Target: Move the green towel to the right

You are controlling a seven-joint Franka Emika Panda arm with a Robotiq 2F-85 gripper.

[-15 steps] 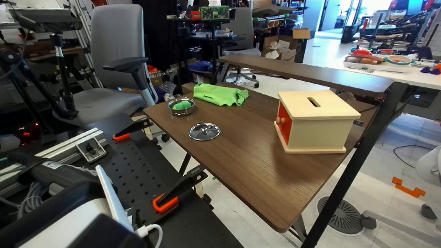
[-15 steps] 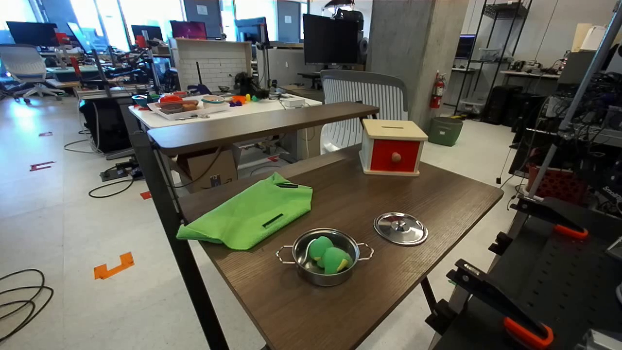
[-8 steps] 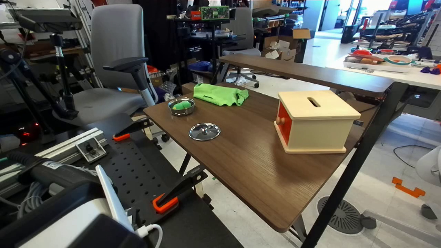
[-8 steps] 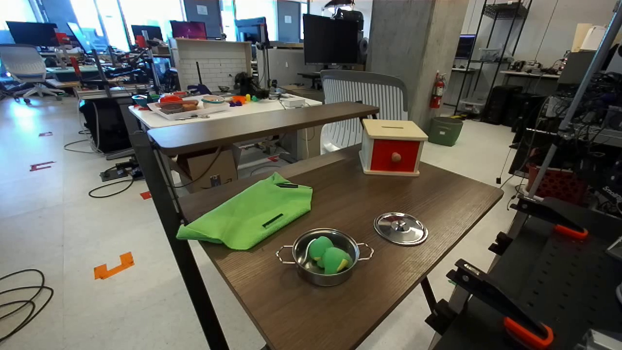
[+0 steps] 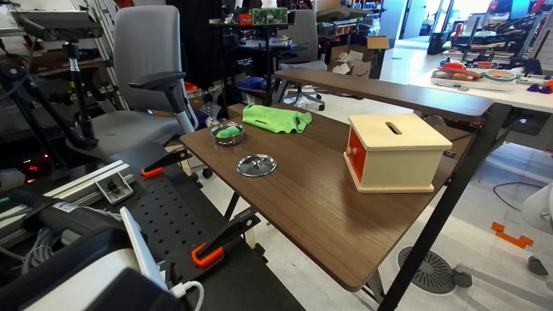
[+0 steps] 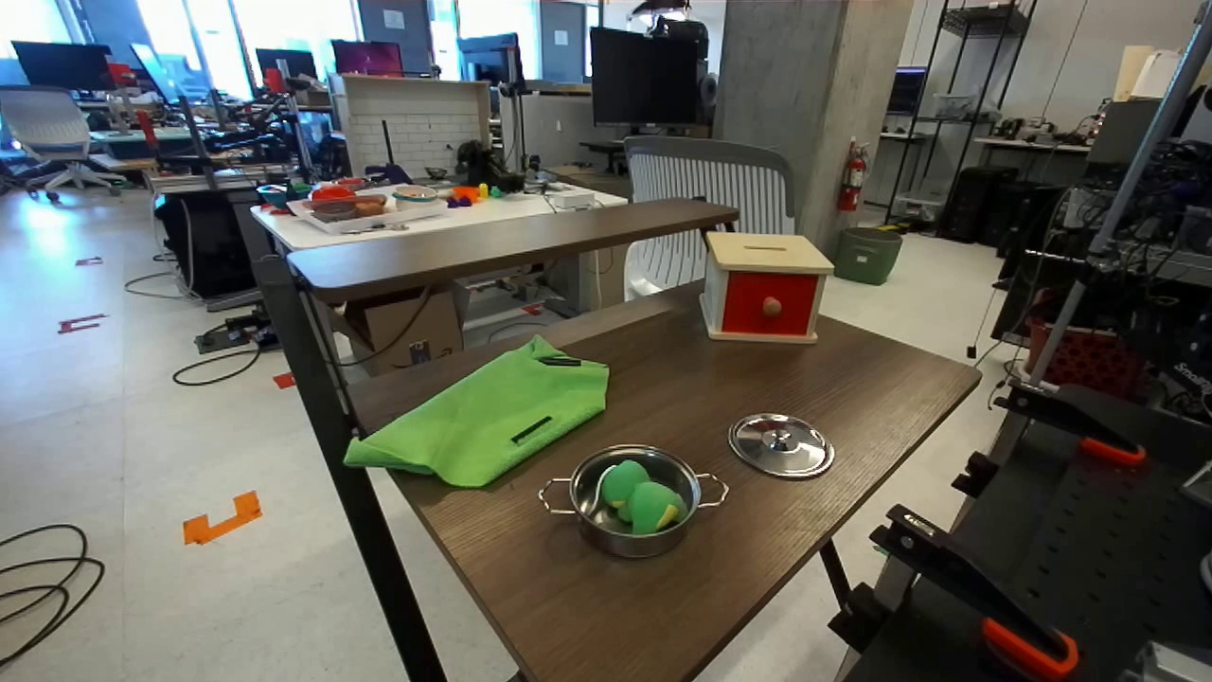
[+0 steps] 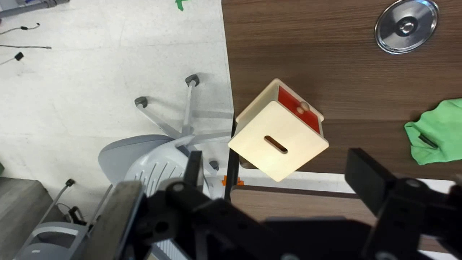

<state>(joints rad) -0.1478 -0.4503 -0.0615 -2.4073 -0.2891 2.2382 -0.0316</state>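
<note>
The green towel [image 5: 276,119] lies loosely folded on the brown table [image 5: 311,172]. In an exterior view the towel [image 6: 492,417] lies near the table's left end, with one corner reaching the edge by the black post. In the wrist view only part of the towel [image 7: 442,131] shows, at the right border. My gripper [image 7: 276,157] shows only in the wrist view. Its jaws stand wide apart with nothing between them, above the table. The towel is off to the right of the fingers there, apart from them.
A wooden box [image 7: 278,139] with a red drawer stands below the gripper. A steel pot [image 6: 632,542] holding green toys sits beside the towel. A steel lid [image 6: 782,445] lies near the pot. A raised brown shelf [image 5: 380,88] runs along the table's side.
</note>
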